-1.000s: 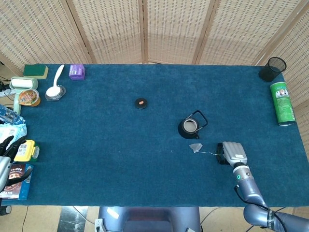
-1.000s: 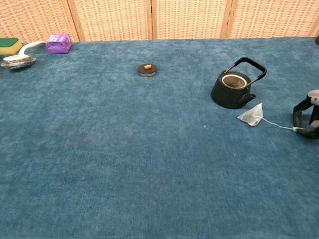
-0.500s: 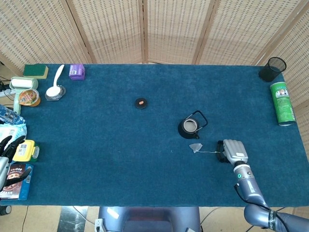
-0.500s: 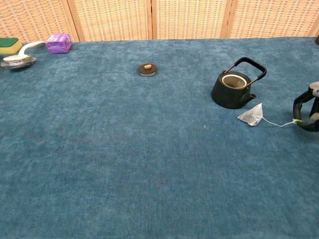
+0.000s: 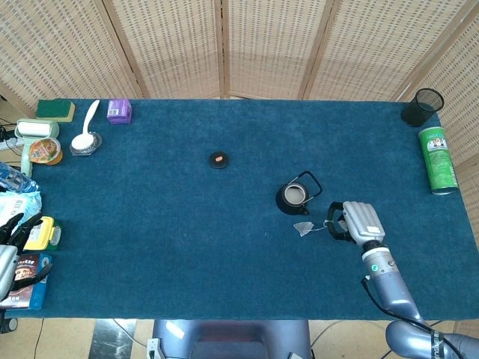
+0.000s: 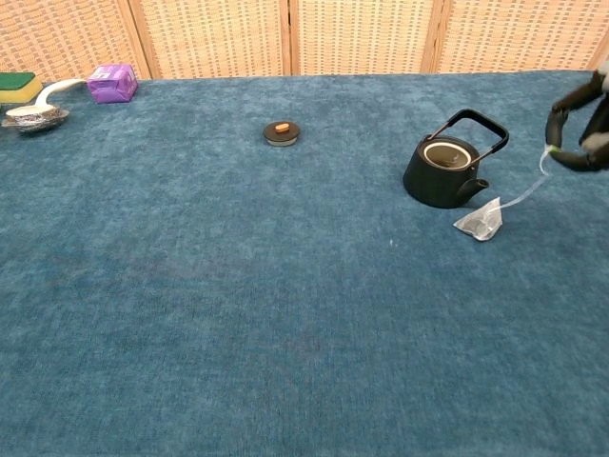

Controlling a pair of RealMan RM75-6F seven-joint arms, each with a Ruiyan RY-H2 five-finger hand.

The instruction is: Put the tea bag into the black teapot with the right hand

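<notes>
The black teapot (image 5: 293, 197) (image 6: 445, 169) stands lidless right of the table's middle, handle up. Just in front of it the white pyramid tea bag (image 5: 303, 228) (image 6: 481, 221) still touches the cloth. Its string runs up to my right hand (image 5: 355, 221) (image 6: 579, 126), which pinches the string's end above the table, right of the teapot. The pot's lid (image 5: 218, 159) (image 6: 281, 132) lies apart, further back and left. My left hand (image 5: 9, 243) hangs at the table's left edge, holding nothing, fingers apart.
A green canister (image 5: 438, 159) and black mesh cup (image 5: 422, 107) sit at the far right. A purple box (image 6: 112, 83), spoon with dish (image 6: 36, 112) and green sponge (image 6: 17, 87) sit at the back left; snack packs (image 5: 39, 233) lie along the left edge.
My right hand has risen from the cloth and moved toward the teapot, lifting the string, which still hangs slack. The tea bag has barely shifted. The left hand stayed put.
</notes>
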